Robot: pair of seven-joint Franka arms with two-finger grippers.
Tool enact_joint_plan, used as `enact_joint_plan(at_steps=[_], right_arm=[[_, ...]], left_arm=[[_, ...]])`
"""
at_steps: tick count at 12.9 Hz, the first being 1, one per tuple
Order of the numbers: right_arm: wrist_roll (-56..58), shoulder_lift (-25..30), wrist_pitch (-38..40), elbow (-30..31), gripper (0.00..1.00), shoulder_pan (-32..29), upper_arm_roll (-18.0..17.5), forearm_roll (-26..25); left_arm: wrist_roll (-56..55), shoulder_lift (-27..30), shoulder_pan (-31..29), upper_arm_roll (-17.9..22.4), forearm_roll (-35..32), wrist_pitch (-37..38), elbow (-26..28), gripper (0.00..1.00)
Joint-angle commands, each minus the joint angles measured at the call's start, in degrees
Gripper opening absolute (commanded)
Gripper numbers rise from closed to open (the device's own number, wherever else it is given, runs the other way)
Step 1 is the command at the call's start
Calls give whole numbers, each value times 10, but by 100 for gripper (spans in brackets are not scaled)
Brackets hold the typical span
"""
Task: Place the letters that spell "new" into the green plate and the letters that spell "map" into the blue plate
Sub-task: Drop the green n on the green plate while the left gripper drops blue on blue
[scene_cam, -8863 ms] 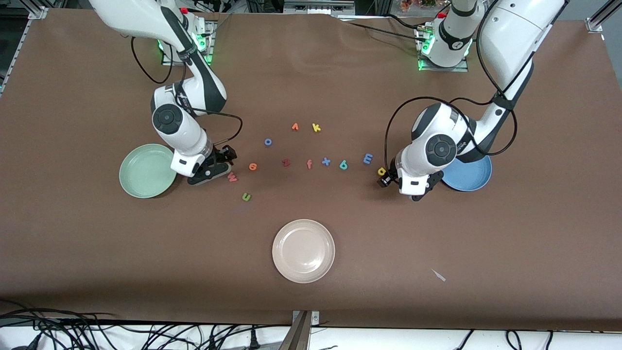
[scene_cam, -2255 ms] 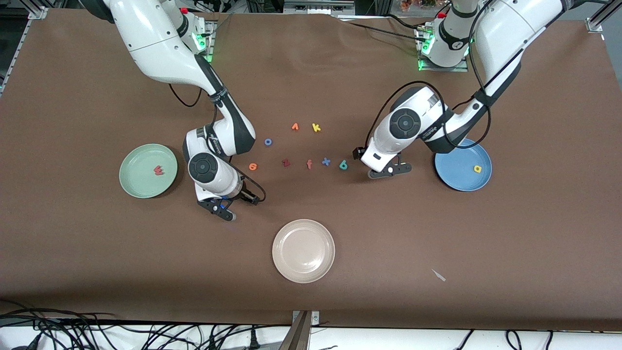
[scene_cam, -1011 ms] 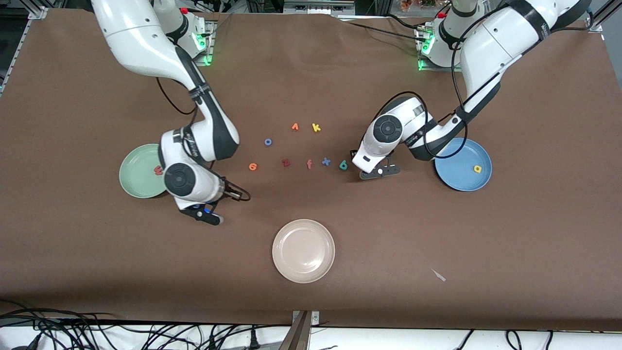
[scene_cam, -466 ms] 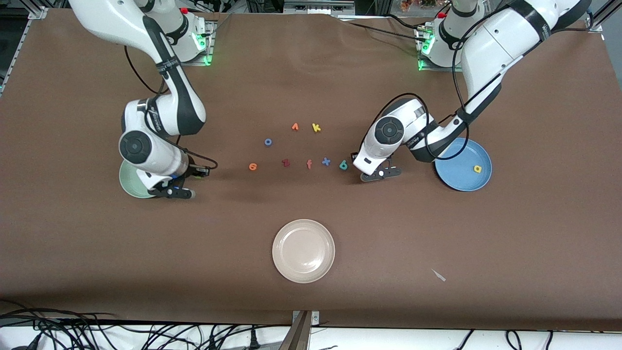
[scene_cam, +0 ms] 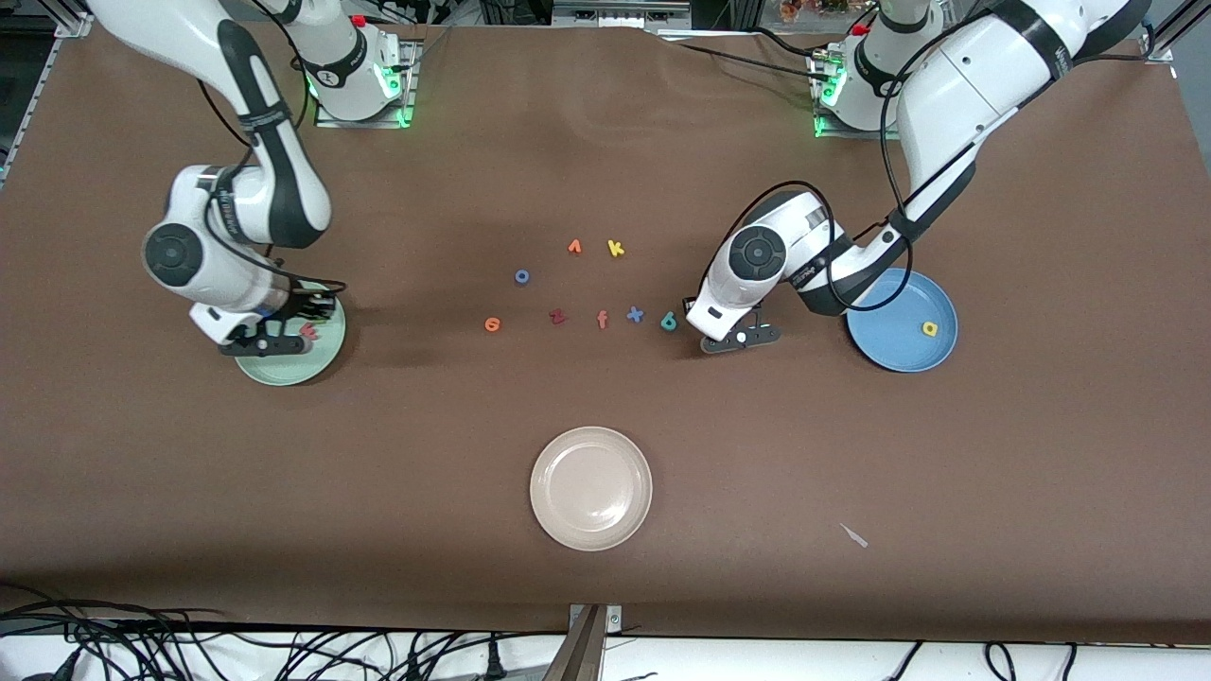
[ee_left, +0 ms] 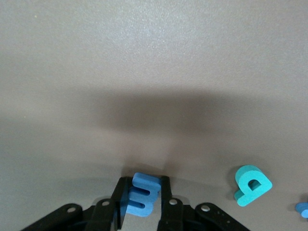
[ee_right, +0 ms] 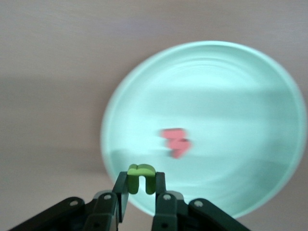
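Brown cloth covers the whole table (scene_cam: 605, 426), and little foam letters lie in the middle of it.

At the right arm's end sits the green plate (scene_cam: 312, 364). The pinkish-red "w" (scene_cam: 307, 329) already lies in it. The right gripper (scene_cam: 270, 342) hangs over this plate, and its jaws are squeezed on the green "n" (ee_right: 141, 178). This arm is about to drop its letter. Its next move, I think, is to let go so the "n" lands inside the rim, beside the "w".

Next come the letters waiting on the table. The orange "e" (scene_cam: 492, 323) is one the green plate needs. The teal letter (scene_cam: 669, 322) lies close to the left gripper.

The left gripper (scene_cam: 738, 338) is low at the table, and its jaws are pinched on the blue "m" (ee_left: 142, 195). This arm has just grabbed. It should lift straight up, so the thin letter does not slip, then carry it to the blue plate (scene_cam: 899, 355) at the left arm's end. The yellow letter (scene_cam: 930, 328) already lies in that plate.
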State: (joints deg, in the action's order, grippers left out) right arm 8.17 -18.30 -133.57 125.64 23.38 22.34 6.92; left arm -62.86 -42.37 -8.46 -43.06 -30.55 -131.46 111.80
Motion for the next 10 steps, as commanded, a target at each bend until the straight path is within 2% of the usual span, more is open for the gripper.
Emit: enact_joint_plan(at_steps=[1,2,3,5,7,10], right_arm=[[46,3,-6,15,16,2,23,7],[37,-7,-6,13,71,1,23,12],[31,-8,-5,8,100,1,23,13],[-8,-8,47,-34,100,5,19,13],[-60,-10,108,-78,100,8,3,16],[-128,-19,97,-91,100,9,-40,69]], left_arm=[[-12,-7,3,5,-13,8,-7,16],[-13,-4,-1,4,-12,10,-8,10],[-13,1,-7,3,-10,12,-9,9],[-10,18,-20,-5,0,44,-23,9],[8,18,-34,-18,34,113,-74,9],[74,30,-90,-48,59,206,-114,9]])
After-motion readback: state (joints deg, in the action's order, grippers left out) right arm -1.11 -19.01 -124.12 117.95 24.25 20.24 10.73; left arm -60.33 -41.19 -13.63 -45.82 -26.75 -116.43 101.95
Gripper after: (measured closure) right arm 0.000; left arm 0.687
